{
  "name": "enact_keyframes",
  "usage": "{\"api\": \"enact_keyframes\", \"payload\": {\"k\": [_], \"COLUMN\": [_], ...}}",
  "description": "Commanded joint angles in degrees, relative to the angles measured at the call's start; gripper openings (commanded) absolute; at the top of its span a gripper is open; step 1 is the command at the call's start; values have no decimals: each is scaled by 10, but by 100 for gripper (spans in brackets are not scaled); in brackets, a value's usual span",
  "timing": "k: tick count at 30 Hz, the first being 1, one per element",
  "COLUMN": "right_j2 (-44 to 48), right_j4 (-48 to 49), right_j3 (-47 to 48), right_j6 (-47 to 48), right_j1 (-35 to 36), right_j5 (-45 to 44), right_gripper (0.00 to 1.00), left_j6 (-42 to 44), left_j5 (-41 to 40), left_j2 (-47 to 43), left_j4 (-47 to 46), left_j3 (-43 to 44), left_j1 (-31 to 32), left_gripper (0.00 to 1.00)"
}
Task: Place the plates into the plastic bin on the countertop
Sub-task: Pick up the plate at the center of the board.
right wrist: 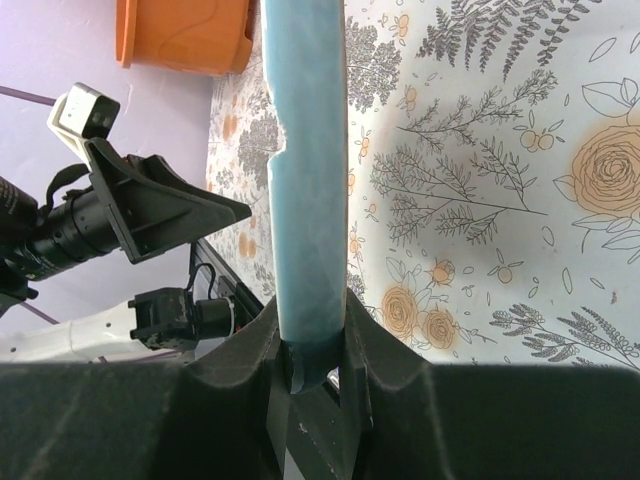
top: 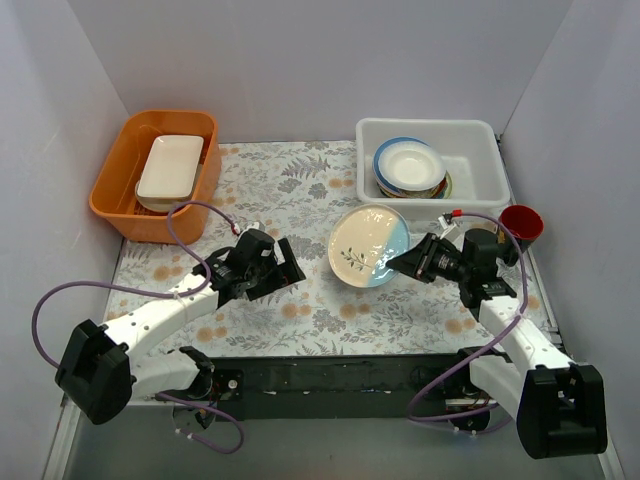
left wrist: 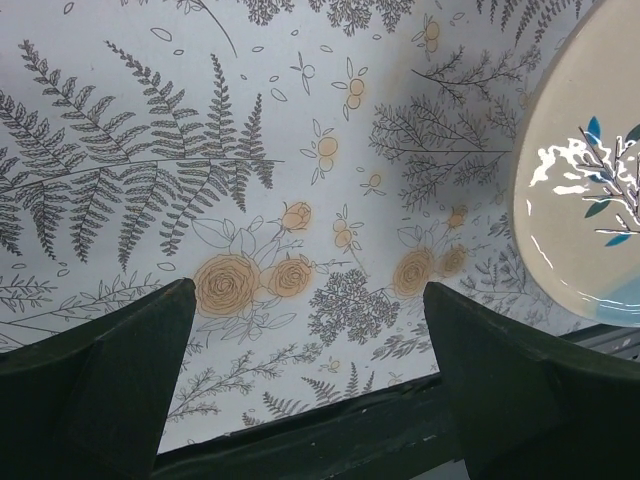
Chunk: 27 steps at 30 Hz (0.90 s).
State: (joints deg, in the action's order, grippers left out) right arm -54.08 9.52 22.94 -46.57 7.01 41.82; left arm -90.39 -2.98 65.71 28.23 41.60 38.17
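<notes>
At countertop (top: 300,190) centre: right gripper (top: 400,262) clamps cream-blue plate (top: 365,245) | left gripper (top: 292,268) wide, empty | red cup (top: 521,222) beside plastic bin (top: 478,175)

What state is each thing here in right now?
Cream-and-blue plate: held tilted, not yet in the bin.
Right end effector: shut on that plate's rim.
Left end effector: open, empty.
Plastic bin: holds stacked plates.
Orange tub: holds a white dish.
Red cup: upright.
</notes>
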Motion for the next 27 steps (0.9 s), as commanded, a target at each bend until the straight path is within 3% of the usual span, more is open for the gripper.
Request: {"api": "enact_keyframes", "payload": {"k": [1,27], "right_j2": [-7,-200], "right_j4": [83,77], "right_j3": [65,302], "right_j6": [-3,-5], "right_j1": [-1,-41], "right_j5": [36,32], "right_gripper": [1,1], "left_j6": [-1,-30], "left_j5": [-4,29], "left_j2": [-16,-36], "left_j4": [-5,-49], "left_j3": [-7,-61], "left_j1": [-4,-4], "left_gripper": [98,98]}}
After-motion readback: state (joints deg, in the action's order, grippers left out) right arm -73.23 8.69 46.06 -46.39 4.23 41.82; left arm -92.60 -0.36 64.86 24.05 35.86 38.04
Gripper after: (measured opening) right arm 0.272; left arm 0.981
